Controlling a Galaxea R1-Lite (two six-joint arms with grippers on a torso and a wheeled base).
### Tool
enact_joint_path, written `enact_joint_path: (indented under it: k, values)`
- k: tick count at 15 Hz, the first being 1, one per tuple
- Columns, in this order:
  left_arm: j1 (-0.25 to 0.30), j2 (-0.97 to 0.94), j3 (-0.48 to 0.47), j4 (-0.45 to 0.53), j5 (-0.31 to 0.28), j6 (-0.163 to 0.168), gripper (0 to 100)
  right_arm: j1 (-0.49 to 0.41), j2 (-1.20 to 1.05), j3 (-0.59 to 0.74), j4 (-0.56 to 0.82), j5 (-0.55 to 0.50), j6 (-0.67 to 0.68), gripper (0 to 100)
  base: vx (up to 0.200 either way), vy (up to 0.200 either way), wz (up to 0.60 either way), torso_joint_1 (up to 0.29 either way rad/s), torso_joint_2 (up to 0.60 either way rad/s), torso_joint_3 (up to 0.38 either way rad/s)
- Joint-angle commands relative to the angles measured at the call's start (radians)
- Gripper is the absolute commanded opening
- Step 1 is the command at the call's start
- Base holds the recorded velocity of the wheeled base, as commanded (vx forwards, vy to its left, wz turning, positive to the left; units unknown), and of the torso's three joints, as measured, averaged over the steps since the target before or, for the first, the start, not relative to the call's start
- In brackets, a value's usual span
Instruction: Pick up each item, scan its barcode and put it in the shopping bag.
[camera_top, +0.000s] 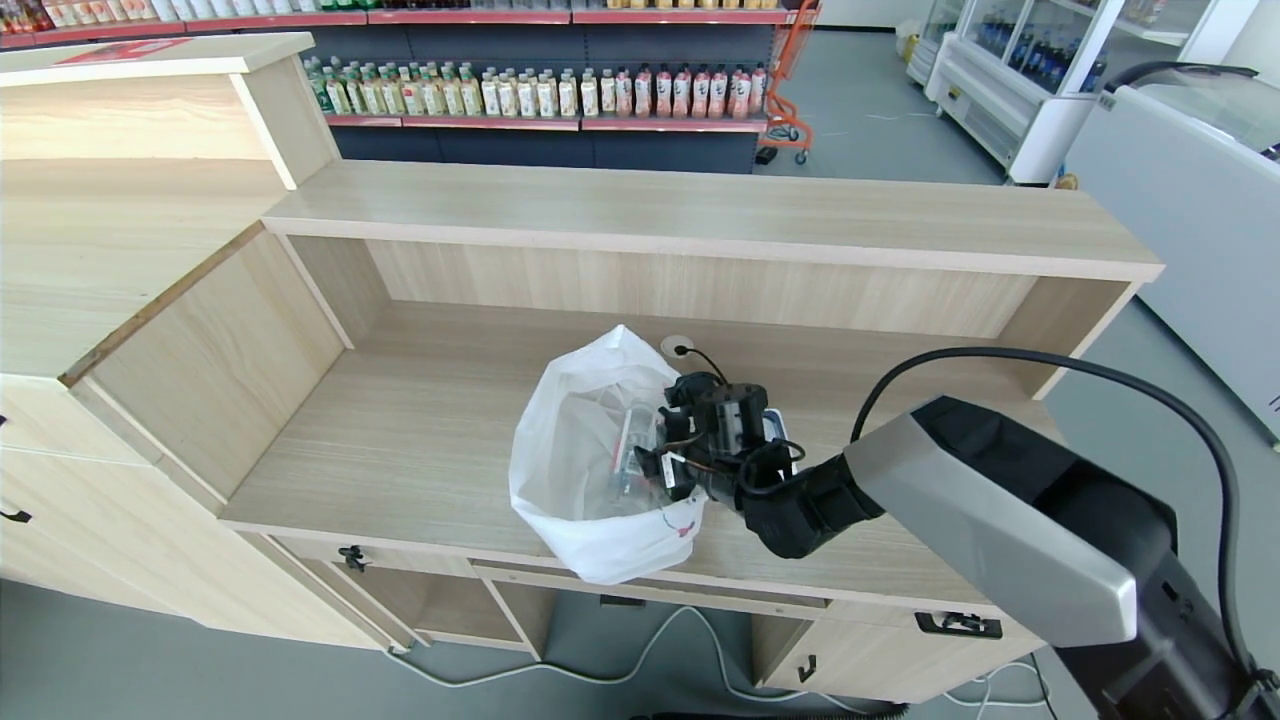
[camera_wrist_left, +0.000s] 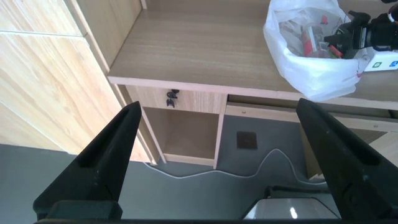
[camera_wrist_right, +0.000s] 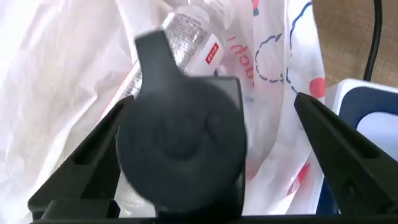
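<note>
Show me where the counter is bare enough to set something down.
Free: the counter left of the bag, up to the side wall; also the top ledge. Crowded: right of the bag, where the right gripper and a blue-white device sit.

shopping bag (camera_top: 560, 490): thin crinkled translucent plastic | counter (camera_top: 400, 440): pale matt wood grain, smooth

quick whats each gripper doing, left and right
Left gripper: open, holding nothing.
Right gripper: open over the shopping bag; a dark round item between its fingers, not clamped.
</note>
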Motion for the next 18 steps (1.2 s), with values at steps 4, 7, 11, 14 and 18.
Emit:
enact_joint_path:
  k: [4,7,11,14,18]
  values:
    - [0.000,0.000,-0.002,0.000,-0.001,0.003,100,-0.007,-0.051,-0.140,0.008,0.007,0.024,100,0.000,0.000,0.00,0.000,0.00,0.000]
    - [0.000,0.000,0.000,0.000,-0.001,-0.006,100,-0.026,-0.135,-0.221,0.095,0.010,0.094,100,0.000,0.000,0.00,0.000,0.00,0.000]
    - [0.000,0.000,0.000,0.001,0.001,-0.015,100,-0.148,-0.402,-0.152,0.241,-0.015,0.102,100,0.000,0.000,0.00,0.000,0.00,0.000]
    - [0.000,0.000,0.000,0.001,0.001,-0.017,100,-0.253,-0.734,0.208,0.266,-0.062,0.024,100,0.000,0.000,0.00,0.000,0.00,0.000]
    - [0.000,0.000,0.000,0.001,-0.001,-0.015,100,-0.320,-1.510,1.032,0.431,-0.176,-0.031,100,0.000,0.000,0.00,0.000,0.00,0.000]
